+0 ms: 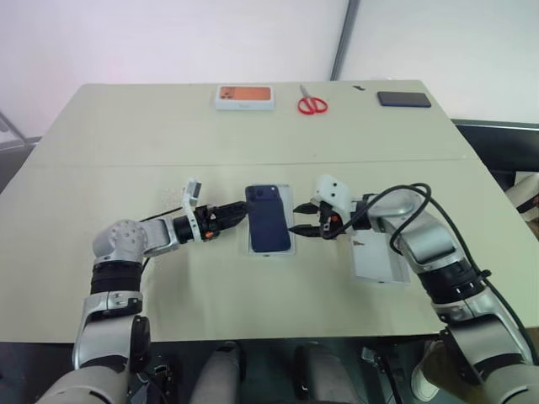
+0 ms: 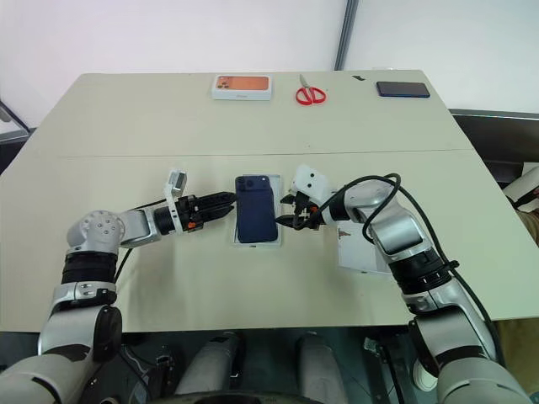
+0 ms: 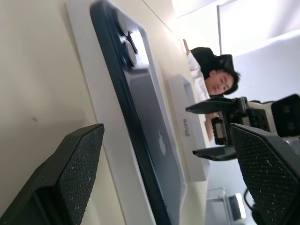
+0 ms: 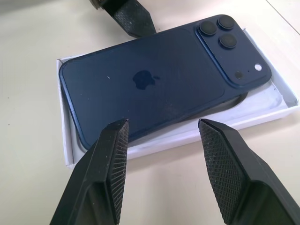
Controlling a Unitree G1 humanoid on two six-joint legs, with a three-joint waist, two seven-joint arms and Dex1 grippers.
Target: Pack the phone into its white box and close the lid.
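Observation:
The dark navy phone (image 1: pixel 268 217) lies back up in the shallow white box (image 4: pixel 70 150) at mid-table, its camera cluster at the far end. It sits a little askew in the tray, with its edge on my left gripper's side slightly raised. My left gripper (image 1: pixel 240 212) is level at the box's left side, open, fingers (image 3: pixel 79 173) wide apart and empty. My right gripper (image 1: pixel 299 219) is at the box's right side, open, pads (image 4: pixel 115 159) just short of the phone's long edge. The white lid (image 1: pixel 375 257) lies on the table to the right, partly under my right forearm.
Along the table's far edge are a white box with an orange picture (image 1: pixel 245 97), red scissors (image 1: pixel 312 103) and a flat black phone (image 1: pixel 404 99). A person (image 3: pixel 220 79) shows in the left wrist view, beyond the lid (image 3: pixel 187 136).

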